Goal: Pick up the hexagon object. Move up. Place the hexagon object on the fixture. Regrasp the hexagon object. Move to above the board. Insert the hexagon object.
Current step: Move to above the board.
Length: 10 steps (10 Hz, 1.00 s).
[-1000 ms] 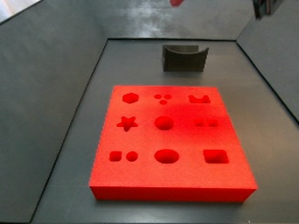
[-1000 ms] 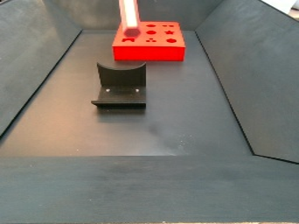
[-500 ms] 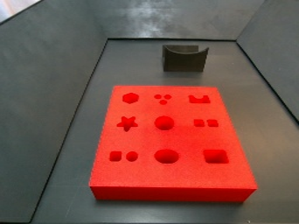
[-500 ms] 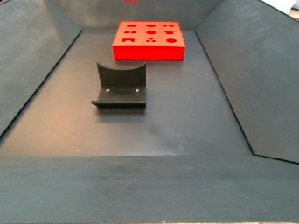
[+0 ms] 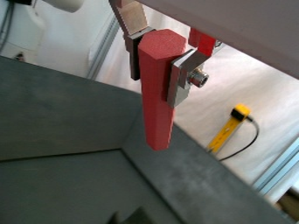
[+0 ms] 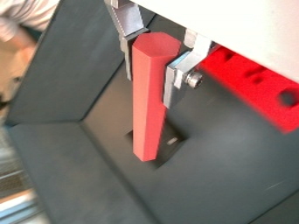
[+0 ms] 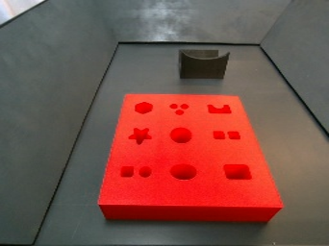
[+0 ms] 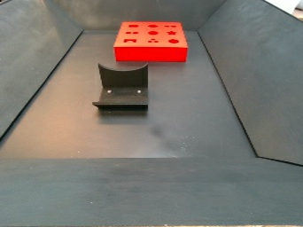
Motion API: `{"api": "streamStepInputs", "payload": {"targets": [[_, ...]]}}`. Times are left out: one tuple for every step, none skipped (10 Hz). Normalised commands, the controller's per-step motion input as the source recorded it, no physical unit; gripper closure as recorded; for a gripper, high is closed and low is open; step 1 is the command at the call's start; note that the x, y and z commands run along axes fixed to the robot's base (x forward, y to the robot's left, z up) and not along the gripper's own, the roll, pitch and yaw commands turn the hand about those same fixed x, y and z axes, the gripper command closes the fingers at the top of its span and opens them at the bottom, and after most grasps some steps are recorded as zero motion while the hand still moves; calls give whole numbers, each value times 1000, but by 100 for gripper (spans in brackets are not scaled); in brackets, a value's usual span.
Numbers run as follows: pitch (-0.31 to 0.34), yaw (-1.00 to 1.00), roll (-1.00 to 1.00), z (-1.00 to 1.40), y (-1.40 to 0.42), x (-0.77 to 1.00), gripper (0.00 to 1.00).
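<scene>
My gripper (image 5: 158, 54) is shut on the hexagon object (image 5: 158, 96), a slim red six-sided peg clamped at its top end between the silver fingers and hanging down. It shows in both wrist views (image 6: 149, 96). The gripper is high above the floor and out of both side views. The board (image 7: 187, 152), a large red slab with shaped holes, lies on the floor in both side views (image 8: 151, 41); part of it shows in a wrist view (image 6: 251, 79). The fixture (image 8: 120, 86) stands bare, apart from the board, in both side views (image 7: 202, 62); it shows below the peg's tip in a wrist view (image 6: 160, 144).
Dark grey walls enclose the dark floor on all sides (image 8: 35, 80). A yellow-handled tool and cable (image 5: 233, 122) lie outside the enclosure in a wrist view.
One second ago the peg's lower end showed above the board at the top of a side view. It has since risen out of both side views.
</scene>
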Motion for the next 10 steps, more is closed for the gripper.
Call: {"api": "streamStepInputs", "payload": {"targets": [[-36, -169, -1000, 166, -1000, -531, 100], [-26, -175, -1000, 171, -1000, -561, 100], [-19, -178, -1000, 141, -818, -484, 100], [-14, -178, -1000, 90, -509, -340, 100], [-8, -176, -1000, 44, -268, -218, 100], [-2, -170, -1000, 26, -108, -141, 100], [-5, -165, -1000, 13, -46, -112, 100], [-13, -150, -1000, 2, 11, -85, 100], [-20, -146, -1000, 4, 16, -78, 100], [-27, -86, -698, 1, 28, -67, 100]]}}
